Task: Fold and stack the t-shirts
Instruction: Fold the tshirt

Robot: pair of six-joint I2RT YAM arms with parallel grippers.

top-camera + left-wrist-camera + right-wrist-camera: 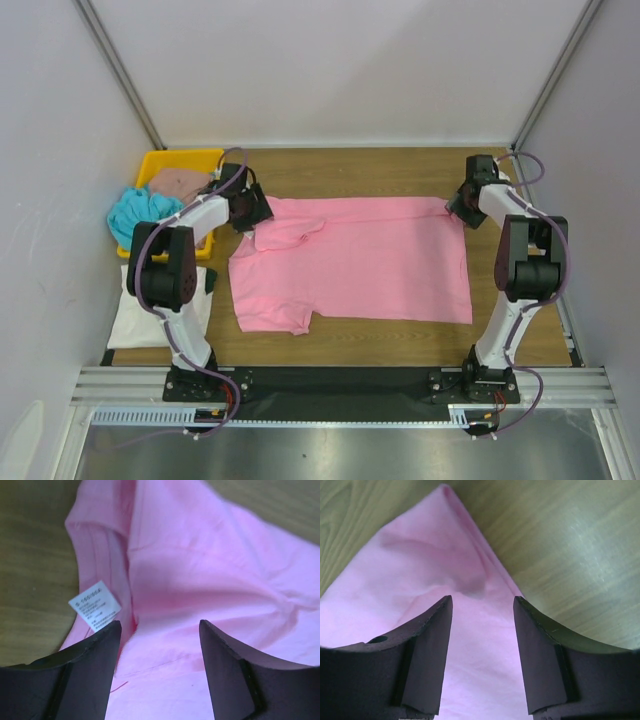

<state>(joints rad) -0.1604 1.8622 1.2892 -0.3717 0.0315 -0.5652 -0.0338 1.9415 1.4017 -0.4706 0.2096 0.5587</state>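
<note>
R gripper: right gripper [482, 602], w/ two dark matte wedge-shaped fingers [427, 650], is hovering, jaws standing apart, nothing pinched btwn them.
Cloth: bright pink soft cloth t-shirt [420, 565] is lying under the gripper, filling left & centre; one corner is pointing up, tip at upper centre.
Creases: a soft fold is running across the cloth just beyond the fingertips.
Surface: light brown wood-grain table [570, 545] is showing right of the corner & at top left.
Contact: can't tell if fingertips are touching cloth.
</note>
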